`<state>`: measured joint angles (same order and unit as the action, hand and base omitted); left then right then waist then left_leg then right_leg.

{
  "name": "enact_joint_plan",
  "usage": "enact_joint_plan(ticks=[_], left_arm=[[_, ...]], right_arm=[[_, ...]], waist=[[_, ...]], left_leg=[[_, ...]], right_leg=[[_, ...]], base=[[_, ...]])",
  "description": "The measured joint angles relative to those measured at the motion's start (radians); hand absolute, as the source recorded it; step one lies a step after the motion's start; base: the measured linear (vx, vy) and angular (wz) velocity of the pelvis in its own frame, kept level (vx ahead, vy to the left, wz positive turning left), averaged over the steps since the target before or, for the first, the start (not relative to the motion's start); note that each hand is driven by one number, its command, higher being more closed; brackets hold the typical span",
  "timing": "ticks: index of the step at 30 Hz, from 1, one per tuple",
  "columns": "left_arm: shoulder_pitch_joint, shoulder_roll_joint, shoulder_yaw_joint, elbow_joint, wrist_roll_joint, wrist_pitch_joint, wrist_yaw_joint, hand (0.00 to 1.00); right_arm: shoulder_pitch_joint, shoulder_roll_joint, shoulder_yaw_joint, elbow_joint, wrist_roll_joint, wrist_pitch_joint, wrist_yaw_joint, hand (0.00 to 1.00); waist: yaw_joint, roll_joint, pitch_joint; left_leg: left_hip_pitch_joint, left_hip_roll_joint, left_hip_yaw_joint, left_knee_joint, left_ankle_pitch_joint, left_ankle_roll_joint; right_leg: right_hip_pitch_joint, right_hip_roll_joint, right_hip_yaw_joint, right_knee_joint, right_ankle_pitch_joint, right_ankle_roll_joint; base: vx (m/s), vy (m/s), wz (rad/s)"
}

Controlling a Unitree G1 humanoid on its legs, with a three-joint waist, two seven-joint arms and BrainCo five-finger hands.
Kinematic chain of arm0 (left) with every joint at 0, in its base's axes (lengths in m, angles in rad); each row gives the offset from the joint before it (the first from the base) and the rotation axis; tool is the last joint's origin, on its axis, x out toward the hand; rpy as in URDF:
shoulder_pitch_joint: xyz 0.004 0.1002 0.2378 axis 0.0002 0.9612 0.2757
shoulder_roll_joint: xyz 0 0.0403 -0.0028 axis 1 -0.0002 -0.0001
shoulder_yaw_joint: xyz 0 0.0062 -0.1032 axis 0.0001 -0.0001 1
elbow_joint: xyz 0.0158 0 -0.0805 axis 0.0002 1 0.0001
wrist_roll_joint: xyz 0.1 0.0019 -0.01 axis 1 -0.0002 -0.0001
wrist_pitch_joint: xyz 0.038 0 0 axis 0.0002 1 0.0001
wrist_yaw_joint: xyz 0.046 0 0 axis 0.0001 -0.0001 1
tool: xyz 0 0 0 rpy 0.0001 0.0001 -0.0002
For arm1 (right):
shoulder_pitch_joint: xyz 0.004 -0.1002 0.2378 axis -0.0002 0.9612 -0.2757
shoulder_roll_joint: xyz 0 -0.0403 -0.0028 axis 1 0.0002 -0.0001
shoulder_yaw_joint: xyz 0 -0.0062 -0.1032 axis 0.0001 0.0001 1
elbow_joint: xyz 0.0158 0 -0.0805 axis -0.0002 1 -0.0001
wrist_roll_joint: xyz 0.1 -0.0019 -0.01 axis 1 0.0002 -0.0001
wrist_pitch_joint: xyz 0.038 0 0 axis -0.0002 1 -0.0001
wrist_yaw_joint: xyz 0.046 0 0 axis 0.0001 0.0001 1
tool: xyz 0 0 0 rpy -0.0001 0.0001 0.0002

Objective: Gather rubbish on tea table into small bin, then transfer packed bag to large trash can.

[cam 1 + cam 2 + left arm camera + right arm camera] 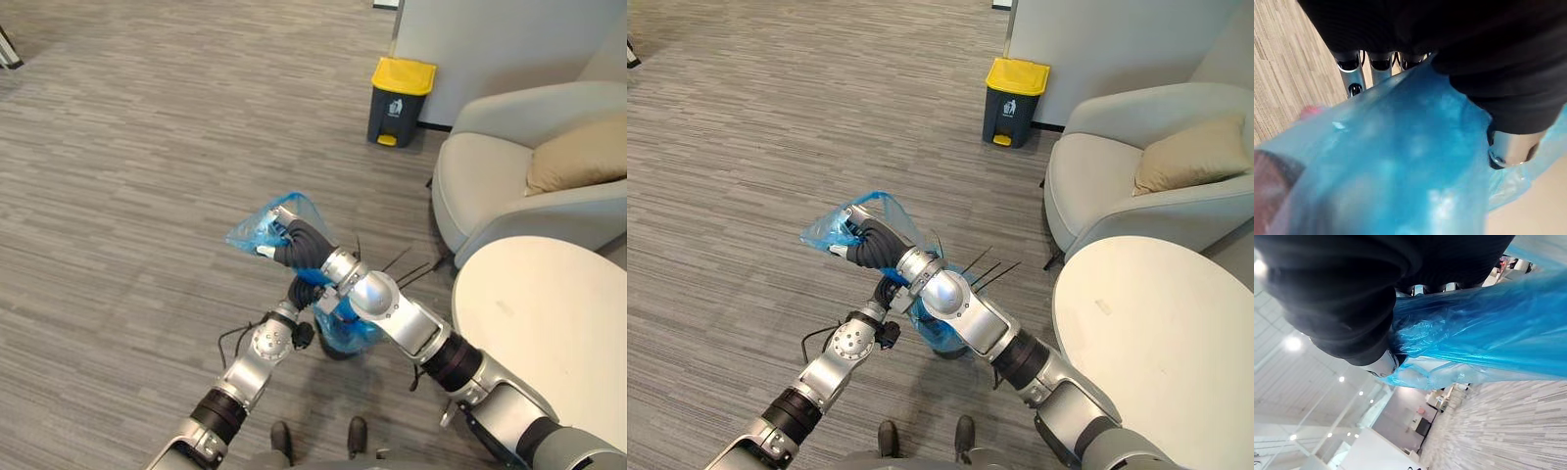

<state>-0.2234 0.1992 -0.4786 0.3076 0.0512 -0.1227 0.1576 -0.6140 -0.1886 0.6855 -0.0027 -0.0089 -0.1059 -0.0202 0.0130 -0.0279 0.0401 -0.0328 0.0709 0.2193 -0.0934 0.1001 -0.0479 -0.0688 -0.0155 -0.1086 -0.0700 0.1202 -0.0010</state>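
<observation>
The blue bag [253,233] hangs above the floor [118,196], off the left edge of the white tea table [549,333], stretched between both hands. The right hand [299,243] has its fingers curled round the bag's upper end, and the left hand [306,292] is closing on the plastic lower down. The yellow-lidded trash can [401,101] stands well apart

The blue rubbish bag [250,233] at the centre is showing as thin, translucent plastic film, crinkled and glossy. The right robot hand [294,240] and left robot hand [306,291] are wearing matt, ribbed dark covers over shiny silver fingers [1351,78]. The floor [127,147] is looking matt, finely streaked grey. At the upper right, the trash can [392,116] is showing smooth plastic, the armchair [490,186] and cushion [578,157] matt cloth. The desk [549,323] top at the lower right is looking smooth and matt.
</observation>
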Motion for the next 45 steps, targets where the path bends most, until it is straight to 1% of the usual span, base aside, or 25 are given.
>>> enact_joint_plan(ticks=[3, 6, 9, 11, 13, 15, 16, 17, 19, 21, 24, 26, 28, 29, 32, 33, 35, 37, 38, 39, 40, 41, 42, 43, 45], left_arm=[[0.01, -0.008, -0.002, 0.0, -0.001, 0.003, -0.001, 1.0], [0.036, -0.01, 0.056, -0.002, -0.004, 0.007, -0.002, 1.0], [0.098, -0.008, 0.133, -0.005, -0.023, 0.012, -0.003, 1.0], [0.139, -0.005, 0.179, -0.006, -0.023, 0.025, -0.005, 1.0], [0.213, 0.004, 0.262, -0.023, -0.033, 0.028, -0.011, 1.0], [0.245, 0.009, 0.307, -0.034, -0.044, 0.029, -0.02, 1.0], [0.289, 0.023, 0.379, -0.045, -0.049, 0.029, -0.025, 1.0], [0.3, 0.025, 0.401, -0.045, -0.054, 0.029, -0.025, 1.0], [0.347, 0.027, 0.482, -0.045, -0.075, 0.029, -0.026, 1.0], [0.395, 0.028, 0.548, -0.042, -0.09, 0.029, -0.025, 1.0], [0.418, 0.029, 0.592, -0.018, -0.095, 0.029, -0.025, 1.0], [0.444, 0.028, 0.626, 0.026, -0.111, 0.03, -0.026, 1.0], [0.463, 0.027, 0.637, 0.047, -0.119, 0.032, -0.029, 1.0], [0.475, 0.021, 0.647, 0.058, -0.12, 0.032, -0.037, 1.0], [0.495, -0.009, 0.669, 0.123, -0.125, 0.034, -0.066, 1.0], [0.5, -0.018, 0.675, 0.142, -0.131, 0.042, -0.072, 1.0], [0.511, -0.031, 0.683, 0.156, -0.136, 0.049, -0.073, 1.0], [0.506, -0.044, 0.682, 0.156, -0.148, 0.051, -0.089, 1.0], [0.505, -0.045, 0.681, 0.154, -0.151, 0.051, -0.09, 1.0], [0.507, -0.047, 0.681, 0.154, -0.155, 0.051, -0.091, 1.0], [0.504, -0.049, 0.681, 0.155, -0.155, 0.051, -0.09, 1.0], [0.493, -0.052, 0.68, 0.156, -0.156, 0.051, -0.09, 1.0], [0.49, -0.059, 0.677, 0.156, -0.156, 0.051, -0.09, 1.0], [0.492, -0.062, 0.677, 0.165, -0.156, 0.051, -0.09, 1.0], [0.497, -0.062, 0.678, 0.177, -0.155, 0.051, -0.089, 1.0]], right_arm=[[-0.012, 0.009, 0.0, 0.0, -0.002, -0.001, 0.002, 0.0], [0.004, -0.01, -0.002, -0.002, -0.007, -0.004, 0.006, 0.0], [0.11, -0.05, -0.026, -0.025, -0.035, -0.025, 0.024, 0.0], [0.189, -0.087, -0.035, -0.026, -0.042, -0.027, 0.042, 0.0], [0.321, -0.151, -0.094, -0.027, -0.044, -0.03, 0.069, 0.0], [0.392, -0.192, -0.142, -0.029, -0.049, -0.031, 0.077, 0.0], [0.514, -0.258, -0.242, -0.029, -0.074, -0.031, 0.091, 0.0], [0.552, -0.273, -0.273, -0.029, -0.081, -0.031, 0.091, 0.0], [0.678, -0.297, -0.388, -0.009, -0.097, -0.032, 0.09, 0.0], [0.76, -0.286, -0.469, 0.077, -0.127, -0.032, 0.091, 0.0], [0.82, -0.27, -0.524, 0.175, -0.159, -0.026, 0.092, 0.0], [0.855, -0.227, -0.574, 0.297, -0.163, -0.016, 0.094, 0.0], [0.869, -0.204, -0.602, 0.35, -0.164, -0.004, 0.093, 0.0], [0.875, -0.19, -0.623, 0.39, -0.167, -0.003, 0.092, 0.0], [0.875, -0.15, -0.693, 0.518, -0.168, 0.005, 0.083, 0.0], [0.876, -0.14, -0.709, 0.545, -0.169, 0.01, 0.08, 0.0], [0.878, -0.126, -0.721, 0.568, -0.168, 0.022, 0.063, 0.0], [0.876, -0.112, -0.725, 0.57, -0.167, 0.029, 0.04, 0.0], [0.875, -0.107, -0.725, 0.57, -0.166, 0.029, 0.038, 0.0], [0.879, -0.091, -0.725, 0.571, -0.157, 0.029, 0.024, 0.0], [0.881, -0.08, -0.727, 0.579, -0.157, 0.029, 0.013, 0.0], [0.882, -0.074, -0.73, 0.58, -0.156, 0.03, 0.004, 0.0], [0.875, -0.07, -0.739, 0.578, -0.153, 0.03, -0.006, 0.0], [0.866, -0.053, -0.755, 0.584, -0.15, 0.036, -0.014, 0.0], [0.848, -0.04, -0.759, 0.584, -0.15, 0.034, -0.025, 0.0]], waist=[[0.0, 0.0, 0.0], [-0.001, 0.0, 0.0], [-0.003, -0.001, -0.004], [-0.003, -0.001, -0.004], [-0.003, -0.002, -0.005], [-0.002, -0.002, -0.005], [-0.001, -0.002, -0.005], [-0.001, -0.002, -0.005], [-0.008, -0.002, -0.005], [-0.027, -0.002, -0.005], [-0.028, -0.002, -0.005], [-0.028, -0.002, -0.005], [-0.029, -0.001, -0.006], [-0.029, 0.0, -0.006], [-0.029, 0.009, -0.006], [-0.03, 0.013, -0.004], [-0.036, 0.018, 0.004], [-0.039, 0.031, 0.047], [-0.038, 0.032, 0.055], [-0.038, 0.034, 0.059], [-0.037, 0.021, 0.069], [-0.037, 0.021, 0.077], [-0.023, 0.045, 0.093], [-0.025, 0.048, 0.103], [-0.008, 0.038, 0.105]], left_leg=[[0.003, 0.0, -0.002, 0.0, 0.0, 0.0], [0.011, 0.0, -0.001, -0.001, 0.0, 0.0], [0.014, 0.0, 0.0, -0.002, -0.001, 0.0], [0.014, 0.0, 0.001, -0.002, -0.001, -0.001], [0.014, 0.0, 0.002, -0.003, -0.002, -0.002], [0.014, -0.001, 0.002, -0.003, -0.005, -0.005], [0.014, -0.002, 0.002, -0.005, -0.005, -0.005], [0.014, -0.002, 0.002, -0.007, -0.005, -0.005], [0.014, -0.004, 0.002, -0.006, -0.005, -0.005], [0.015, -0.008, -0.003, -0.003, -0.005, -0.005], [0.016, -0.012, -0.009, -0.003, -0.005, -0.006], [0.029, -0.014, -0.014, -0.003, -0.005, -0.006], [0.034, -0.015, -0.016, -0.004, -0.005, -0.006], [0.032, -0.017, -0.02, -0.008, -0.008, -0.003], [0.023, -0.021, -0.032, -0.008, -0.009, -0.001], [0.008, -0.023, -0.041, -0.008, -0.01, 0.0], [-0.025, -0.034, -0.079, 0.006, -0.01, 0.001], [-0.106, -0.04, -0.119, 0.087, -0.026, 0.02], [-0.128, -0.04, -0.119, 0.109, -0.043, 0.022], [-0.173, -0.035, -0.081, 0.144, -0.071, 0.047], [-0.194, -0.02, -0.015, 0.173, -0.088, 0.06], [-0.213, 0.004, 0.057, 0.218, -0.102, 0.079], [-0.22, 0.053, 0.161, 0.269, -0.115, 0.092], [-0.222, 0.065, 0.179, 0.276, -0.109, 0.085], [-0.223, 0.04, 0.151, 0.286, -0.112, 0.087]], right_leg=[[0.003, 0.0, 0.001, 0.0, 0.0, 0.0], [0.009, 0.0, 0.003, 0.001, 0.0, 0.0], [0.011, 0.0, 0.007, 0.001, -0.001, 0.001], [0.01, 0.0, 0.01, 0.001, -0.002, 0.003], [0.01, -0.001, 0.013, 0.002, -0.004, 0.005], [0.01, -0.002, 0.013, 0.002, -0.007, 0.01], [0.01, -0.003, 0.014, 0.002, -0.013, 0.019], [0.01, -0.003, 0.014, 0.001, -0.014, 0.019], [0.01, -0.004, 0.013, 0.0, -0.015, 0.02], [0.014, -0.004, 0.006, 0.0, -0.016, 0.021], [0.018, -0.006, 0.0, 0.0, -0.017, 0.021], [0.033, -0.008, -0.005, 0.0, -0.019, 0.02], [0.037, -0.01, -0.008, 0.0, -0.022, 0.02], [0.033, -0.013, -0.011, 0.0, -0.026, 0.014], [0.031, -0.023, -0.021, 0.001, -0.03, 0.02], [0.031, -0.026, -0.025, 0.002, -0.036, 0.028], [0.012, -0.036, -0.048, 0.012, -0.037, 0.029], [-0.018, -0.054, -0.121, 0.063, -0.064, 0.041], [-0.028, -0.059, -0.143, 0.081, -0.07, 0.041], [-0.042, -0.074, -0.21, 0.098, -0.078, 0.042], [-0.046, -0.102, -0.257, 0.093, -0.082, 0.039], [-0.046, -0.11, -0.285, 0.1, -0.086, 0.039], [-0.036, -0.112, -0.335, 0.124, -0.105, 0.051], [-0.022, -0.128, -0.372, 0.149, -0.129, 0.067], [-0.01, -0.157, -0.396, 0.183, -0.157, 0.086]], base=[[0.0, 0.0, 0.0], [0.0, 0.01, 0.0], [0.0, 0.0, 0.0], [0.0, 0.0, 0.0], [0.0, 0.0, 0.0], [0.0, 0.0, 0.0], [0.0, 0.0, 0.0], [0.0, 0.0, 0.0], [0.0, 0.0, 0.0], [0.01, 0.023, 0.06], [-0.01, 0.021, 0.07], [-0.01, 0.019, 0.08], [-0.03, 0.023, 0.06], [-0.05, 0.028, 0.1], [-0.03, 0.029, 0.11], [-0.04, 0.041, 0.24], [-0.04, 0.048, 0.41], [-0.04, 0.059, 0.85], [-0.06, 0.05, 1.13], [-0.02, 0.066, 1.3], [0.0, 0.113, 1.38], [0.05, 0.139, 1.32], [0.07, 0.137, 1.29], [0.08, 0.144, 1.33], [0.1, 0.127, 0.77]])
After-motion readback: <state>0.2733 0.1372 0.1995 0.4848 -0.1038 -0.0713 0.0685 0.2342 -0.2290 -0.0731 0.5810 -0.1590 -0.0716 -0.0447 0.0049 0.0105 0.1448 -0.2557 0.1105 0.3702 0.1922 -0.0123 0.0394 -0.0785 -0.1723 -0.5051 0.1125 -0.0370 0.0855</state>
